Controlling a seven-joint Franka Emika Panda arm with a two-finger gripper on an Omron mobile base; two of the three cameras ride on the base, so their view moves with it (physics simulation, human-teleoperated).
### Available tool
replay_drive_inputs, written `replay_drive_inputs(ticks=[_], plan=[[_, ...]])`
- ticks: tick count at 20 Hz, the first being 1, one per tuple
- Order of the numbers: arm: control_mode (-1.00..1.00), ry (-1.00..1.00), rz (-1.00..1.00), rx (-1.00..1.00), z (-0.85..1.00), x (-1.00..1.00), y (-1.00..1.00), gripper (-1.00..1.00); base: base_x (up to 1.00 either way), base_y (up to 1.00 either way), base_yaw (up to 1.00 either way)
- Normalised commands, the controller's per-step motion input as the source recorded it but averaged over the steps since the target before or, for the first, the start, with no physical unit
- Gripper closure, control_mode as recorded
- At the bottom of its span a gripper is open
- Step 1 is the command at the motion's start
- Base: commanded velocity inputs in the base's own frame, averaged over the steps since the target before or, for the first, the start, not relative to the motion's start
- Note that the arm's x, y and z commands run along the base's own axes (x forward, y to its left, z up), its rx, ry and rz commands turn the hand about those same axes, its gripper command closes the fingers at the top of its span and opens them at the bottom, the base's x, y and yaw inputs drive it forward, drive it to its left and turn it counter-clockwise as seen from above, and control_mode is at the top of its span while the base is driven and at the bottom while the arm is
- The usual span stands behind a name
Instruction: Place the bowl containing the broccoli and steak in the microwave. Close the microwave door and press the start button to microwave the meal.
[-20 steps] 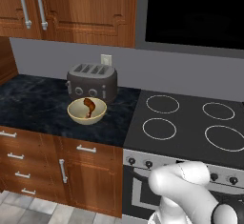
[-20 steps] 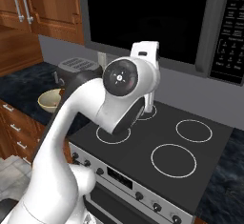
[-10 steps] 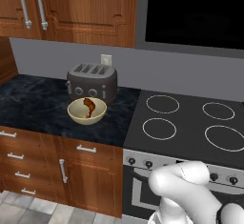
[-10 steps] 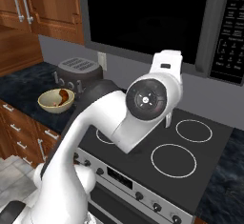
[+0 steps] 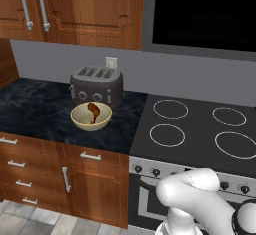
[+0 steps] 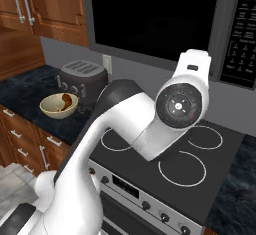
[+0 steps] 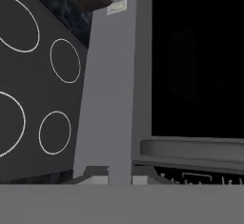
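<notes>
Facing the microwave door [image 7: 198,58] — stovetop [image 7: 33,89] rolled alongside.

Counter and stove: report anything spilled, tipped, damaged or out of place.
Nothing stands out. The tan bowl with a drumstick sits upright on the counter just in front of the toaster, with no spill around it. The stovetop is bare and the microwave door is closed.

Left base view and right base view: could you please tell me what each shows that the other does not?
Left base view: the stovetop with all four rings unblocked. Right base view: the microwave's keypad and the arm's raised wrist covering part of the rings. Shared: toaster, tan bowl holding a drumstick, dark microwave door.
</notes>
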Motion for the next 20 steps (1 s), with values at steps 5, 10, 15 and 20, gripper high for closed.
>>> replay_drive_inputs(ticks=[5, 10, 15, 20], plan=[[-1.0, -0.04, 0.0, 0.11, 0.12, 0.03, -0.2, 1.0, 0.0, 0.0, 0.0], [-1.0, -0.04, 0.0, 0.14, 0.06, 0.1, -0.2, 1.0, 0.0, 0.0, 0.0], [-1.0, -0.12, 0.0, 0.14, 0.0, 0.13, -0.14, 1.0, 0.0, 0.0, 0.0], [-1.0, -0.17, 0.0, 0.14, 0.0, 0.09, -0.04, 1.0, 0.0, 0.0, 0.0]])
